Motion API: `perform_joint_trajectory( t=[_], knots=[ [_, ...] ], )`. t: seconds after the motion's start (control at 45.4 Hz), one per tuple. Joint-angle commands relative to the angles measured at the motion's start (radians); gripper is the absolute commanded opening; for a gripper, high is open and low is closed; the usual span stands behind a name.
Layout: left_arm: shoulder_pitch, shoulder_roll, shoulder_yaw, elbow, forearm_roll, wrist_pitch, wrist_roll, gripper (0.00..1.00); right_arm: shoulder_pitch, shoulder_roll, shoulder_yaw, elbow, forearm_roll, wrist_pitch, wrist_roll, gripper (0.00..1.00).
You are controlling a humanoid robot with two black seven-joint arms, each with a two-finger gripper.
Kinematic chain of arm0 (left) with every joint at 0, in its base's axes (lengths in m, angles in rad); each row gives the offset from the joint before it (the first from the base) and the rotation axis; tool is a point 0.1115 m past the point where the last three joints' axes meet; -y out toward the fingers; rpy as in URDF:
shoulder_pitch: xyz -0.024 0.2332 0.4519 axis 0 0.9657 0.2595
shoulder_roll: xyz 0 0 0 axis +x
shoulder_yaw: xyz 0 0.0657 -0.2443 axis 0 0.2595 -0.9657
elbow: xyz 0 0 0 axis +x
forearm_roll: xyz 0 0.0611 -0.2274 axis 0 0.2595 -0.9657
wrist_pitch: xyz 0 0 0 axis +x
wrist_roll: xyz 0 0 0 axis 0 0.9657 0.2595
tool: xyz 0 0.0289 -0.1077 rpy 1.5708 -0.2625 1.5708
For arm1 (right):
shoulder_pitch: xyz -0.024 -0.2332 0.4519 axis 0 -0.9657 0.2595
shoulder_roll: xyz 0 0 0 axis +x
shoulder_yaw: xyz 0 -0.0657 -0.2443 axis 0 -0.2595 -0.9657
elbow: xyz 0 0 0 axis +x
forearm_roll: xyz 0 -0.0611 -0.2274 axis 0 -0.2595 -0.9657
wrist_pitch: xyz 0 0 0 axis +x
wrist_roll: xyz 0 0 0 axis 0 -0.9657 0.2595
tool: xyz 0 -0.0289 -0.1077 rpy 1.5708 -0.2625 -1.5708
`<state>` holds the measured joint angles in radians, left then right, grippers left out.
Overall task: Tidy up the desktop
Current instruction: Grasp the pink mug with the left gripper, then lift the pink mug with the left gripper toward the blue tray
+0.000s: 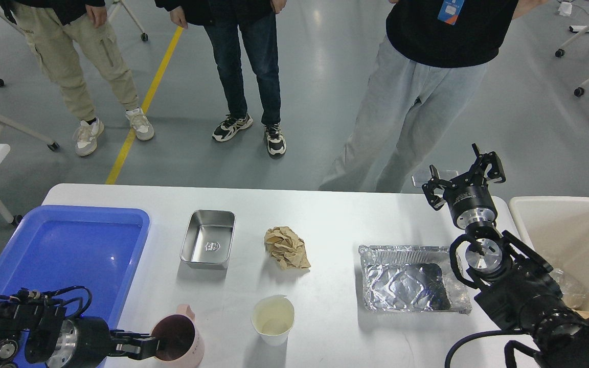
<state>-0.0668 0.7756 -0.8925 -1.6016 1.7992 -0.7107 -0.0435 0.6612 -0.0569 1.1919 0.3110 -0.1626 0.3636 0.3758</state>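
Observation:
The white desktop carries a pink mug at the front left, a paper cup, a crumpled brown paper ball, a steel tin and a foil tray. My left gripper lies low at the mug's left rim, its fingertips touching or overlapping the rim; I cannot tell its grip. My right gripper is open and empty, raised over the table's far right edge, beyond the foil tray.
A blue plastic tray sits at the left end of the table. A cream bin with some clear plastic inside stands off the right end. Three people stand on the floor beyond the table's far edge.

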Motion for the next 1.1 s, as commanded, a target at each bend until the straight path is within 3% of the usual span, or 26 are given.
perform_joint_trajectory(
  t=[0.0, 0.11, 0.286, 0.507, 0.617, 1.08],
  knots=[
    [-0.001, -0.015, 0.000, 0.009, 0.011, -0.001, -0.007, 0.10, -0.002, 0.000, 0.000, 0.000, 0.000, 0.000, 0.000, 1.00],
    [-0.001, -0.021, 0.000, 0.008, 0.012, -0.013, -0.032, 0.03, -0.002, -0.006, 0.000, 0.000, 0.000, 0.000, 0.000, 1.00],
    [-0.014, -0.010, 0.000, -0.001, 0.012, -0.036, -0.041, 0.03, -0.002, -0.008, 0.000, 0.002, 0.000, 0.000, 0.000, 1.00],
    [-0.050, 0.105, -0.057, -0.057, -0.004, -0.191, -0.153, 0.04, -0.003, -0.006, 0.000, 0.002, 0.000, 0.000, 0.000, 1.00],
    [-0.048, 0.143, -0.121, -0.086, -0.035, -0.249, -0.157, 0.04, -0.003, -0.006, 0.000, 0.002, 0.000, 0.000, 0.000, 1.00],
    [-0.044, 0.456, -0.163, -0.124, -0.281, -0.249, -0.173, 0.06, -0.006, -0.004, 0.000, 0.002, 0.000, 0.003, 0.000, 1.00]
  ],
)
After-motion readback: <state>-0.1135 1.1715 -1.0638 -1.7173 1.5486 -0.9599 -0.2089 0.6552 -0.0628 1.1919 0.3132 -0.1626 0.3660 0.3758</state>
